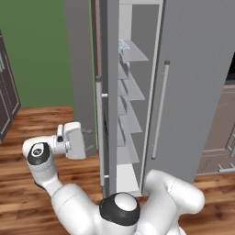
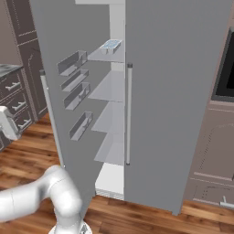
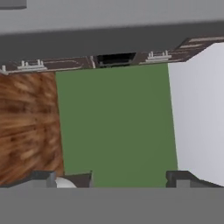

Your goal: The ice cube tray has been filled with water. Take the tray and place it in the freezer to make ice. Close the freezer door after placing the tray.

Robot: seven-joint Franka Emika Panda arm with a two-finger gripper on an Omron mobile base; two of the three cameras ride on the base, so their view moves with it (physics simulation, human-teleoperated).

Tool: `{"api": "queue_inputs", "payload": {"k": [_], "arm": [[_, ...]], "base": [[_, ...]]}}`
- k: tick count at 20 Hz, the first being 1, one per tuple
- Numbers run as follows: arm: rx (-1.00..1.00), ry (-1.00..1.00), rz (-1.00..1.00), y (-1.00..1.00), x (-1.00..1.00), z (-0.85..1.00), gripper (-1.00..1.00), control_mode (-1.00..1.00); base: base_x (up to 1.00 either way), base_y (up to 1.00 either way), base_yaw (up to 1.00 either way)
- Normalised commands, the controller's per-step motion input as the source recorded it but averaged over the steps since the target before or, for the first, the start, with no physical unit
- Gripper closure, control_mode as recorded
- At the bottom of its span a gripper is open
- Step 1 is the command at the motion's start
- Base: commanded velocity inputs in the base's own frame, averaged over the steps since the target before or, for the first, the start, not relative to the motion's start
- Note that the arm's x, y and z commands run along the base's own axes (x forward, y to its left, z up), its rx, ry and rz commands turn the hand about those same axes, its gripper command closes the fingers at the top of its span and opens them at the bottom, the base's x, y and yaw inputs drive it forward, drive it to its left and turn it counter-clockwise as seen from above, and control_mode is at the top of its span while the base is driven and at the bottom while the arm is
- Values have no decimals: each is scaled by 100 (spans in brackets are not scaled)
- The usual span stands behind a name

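Note:
The ice cube tray (image 1: pixel 123 44) (image 2: pixel 111 44), white with pale blue water in its cells, lies on the top shelf of the freezer (image 1: pixel 130 114) (image 2: pixel 112 119). The freezer door (image 1: pixel 103 92) (image 2: pixel 59 41) stands open, edge-on in the left base view, with its bar handle (image 1: pixel 99 133) facing me. My gripper (image 1: pixel 88 140) (image 3: pixel 113 177) hangs at mid height on the door's outer side, left of the handle and close to it. It is open, with wide-apart fingertips (image 3: pixel 42 177) and nothing between them. Whether it touches the door is unclear.
The plain grey fridge door (image 1: pixel 197 82) (image 2: pixel 178 91) stays shut to the right of the freezer. Dark brown cabinets (image 2: pixel 18 91) stand at the left and an oven (image 2: pixel 226 64) at the right. A green wall (image 1: pixel 36 50) and a wood floor (image 1: pixel 27 133) lie behind the open door.

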Motion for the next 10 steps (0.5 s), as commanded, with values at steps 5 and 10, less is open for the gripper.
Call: {"api": "queue_inputs", "payload": {"k": [5, 10], "arm": [[0, 15, 17, -16, 0, -17, -100, -100], [0, 14, 20, -18, 13, -25, -100, -100]], "base": [[0, 0, 0], [0, 0, 0]]}}
